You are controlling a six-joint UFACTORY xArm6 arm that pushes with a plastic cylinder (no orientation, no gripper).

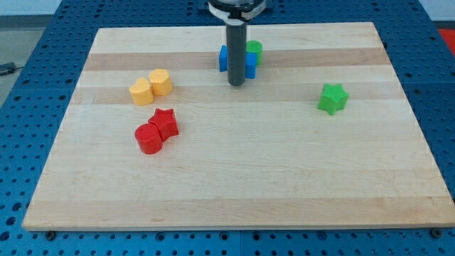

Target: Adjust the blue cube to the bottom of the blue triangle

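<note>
My tip point(236, 83) is planted near the board's point(213, 185) top edge, about midway between its top corners, and it stands right in front of the blue pieces, hiding most of them. What shows of the blue cube point(223, 59) peeks out on the view's right of the rod, and the blue triangle shows on the rod's left; I cannot tell for certain where one ends and the other begins. So the key relation: the blue pair lies just behind my tip, toward the top edge, touching or nearly so. No long axis or pointing direction can be read with this much hidden. A green cylinder point(254, 48) sits just behind the blue on the right. No jaws here, only a bare rod, holding nothing. My judgement: the tip would need to get round to the top-edge side to push the cube downward. Well apart: green star point(332, 98) toward the right edge, two yellow blocks point(151, 87) and a red star point(165, 122) with a red cylinder point(148, 139) toward the left edge.
</note>
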